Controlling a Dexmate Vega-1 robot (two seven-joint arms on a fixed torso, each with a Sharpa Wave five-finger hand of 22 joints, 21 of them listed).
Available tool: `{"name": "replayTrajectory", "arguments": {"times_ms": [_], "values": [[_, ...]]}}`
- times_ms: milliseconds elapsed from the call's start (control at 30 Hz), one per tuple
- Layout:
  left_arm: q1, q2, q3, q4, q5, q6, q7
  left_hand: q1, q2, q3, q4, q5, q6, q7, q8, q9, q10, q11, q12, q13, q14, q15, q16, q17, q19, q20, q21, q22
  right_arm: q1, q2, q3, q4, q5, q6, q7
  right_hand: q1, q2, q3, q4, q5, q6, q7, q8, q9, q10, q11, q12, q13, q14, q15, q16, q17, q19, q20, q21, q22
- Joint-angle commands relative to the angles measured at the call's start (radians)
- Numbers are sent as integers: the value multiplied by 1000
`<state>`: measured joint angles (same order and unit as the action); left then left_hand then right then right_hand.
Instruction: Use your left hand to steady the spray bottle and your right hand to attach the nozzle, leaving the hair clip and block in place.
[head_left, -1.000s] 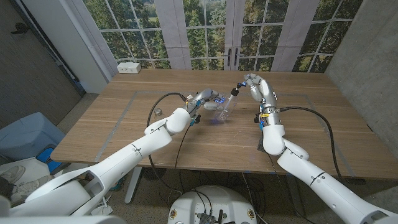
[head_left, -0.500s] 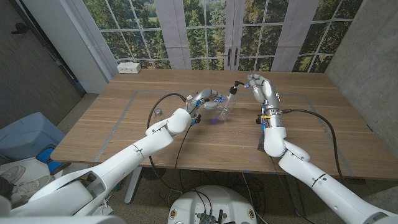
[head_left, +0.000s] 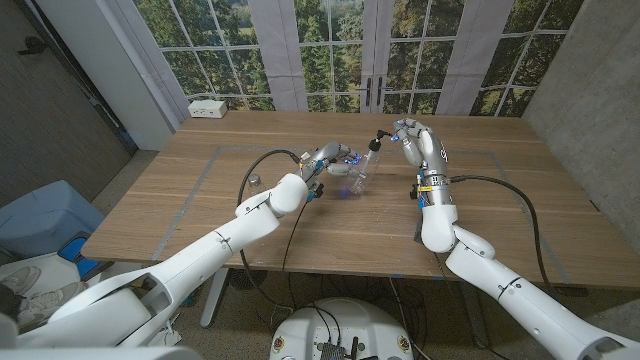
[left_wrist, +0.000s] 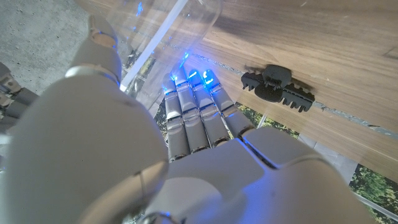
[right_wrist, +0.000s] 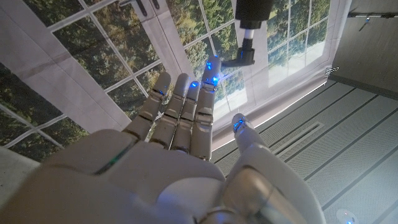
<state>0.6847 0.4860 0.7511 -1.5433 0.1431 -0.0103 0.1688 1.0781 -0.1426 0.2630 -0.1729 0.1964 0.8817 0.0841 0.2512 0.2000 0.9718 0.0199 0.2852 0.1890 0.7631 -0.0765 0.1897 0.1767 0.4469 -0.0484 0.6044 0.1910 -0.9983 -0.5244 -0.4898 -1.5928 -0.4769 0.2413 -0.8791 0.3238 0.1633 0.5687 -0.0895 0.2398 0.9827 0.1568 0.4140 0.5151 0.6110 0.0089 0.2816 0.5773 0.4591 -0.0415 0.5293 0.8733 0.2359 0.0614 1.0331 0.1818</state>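
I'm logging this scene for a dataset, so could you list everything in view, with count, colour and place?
spray bottle: one, clear, tilted at the table's middle, held by the left hand
nozzle: one, black, at the bottle's top, at the right hand's fingertips
hair clip: one, black, on the table near the bottle
small object: one, greyish, on the table to the left arm's left; too small to identify
white box: one, at the table's far left corner
table: one, wooden
left hand: one, white, fingers against the bottle
right hand: one, white, raised beside the nozzle; whether it pinches the nozzle is unclear
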Motion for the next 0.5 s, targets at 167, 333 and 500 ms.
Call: {"name": "replayTrajectory", "arguments": {"times_ms": [167, 333, 500], "values": [[-21, -5, 8, 26, -7, -14, -19, 241, 253, 7, 3, 4, 213, -110, 6, 74, 190, -167, 3, 66, 4, -162, -1, 2, -5, -27, 8, 0, 34, 3, -32, 28, -35, -17, -110, 4, 2, 0, -23, 6, -77, -24, -44, -22, -45, -8, -14, 9, -11, -10, 7, 1, -2, -5, -1, 1], [-27, -7, 9, 36, -9, -20, -23, 241, 253, 7, 4, 4, 215, -111, 6, 74, 190, -166, 3, 67, 3, -161, -2, 2, -5, -27, 9, 0, 51, -22, -55, 27, -61, -19, -73, 24, 18, 17, -35, 15, -58, -42, -49, -36, -50, -22, -16, 9, -31, -44, 0, -2, -17, -27, -5, 1], [-33, -9, 11, 44, -10, -24, -28, 240, 253, 8, 4, 4, 215, -112, 5, 73, 189, -167, 2, 67, 2, -162, -2, 2, -5, -27, 9, 0, 61, -38, -63, 18, -55, -24, -29, 28, 29, 32, -27, 20, -68, -50, -71, -53, -68, -31, -26, 0, -48, -53, -9, -6, -25, -38, -7, 1]]}}
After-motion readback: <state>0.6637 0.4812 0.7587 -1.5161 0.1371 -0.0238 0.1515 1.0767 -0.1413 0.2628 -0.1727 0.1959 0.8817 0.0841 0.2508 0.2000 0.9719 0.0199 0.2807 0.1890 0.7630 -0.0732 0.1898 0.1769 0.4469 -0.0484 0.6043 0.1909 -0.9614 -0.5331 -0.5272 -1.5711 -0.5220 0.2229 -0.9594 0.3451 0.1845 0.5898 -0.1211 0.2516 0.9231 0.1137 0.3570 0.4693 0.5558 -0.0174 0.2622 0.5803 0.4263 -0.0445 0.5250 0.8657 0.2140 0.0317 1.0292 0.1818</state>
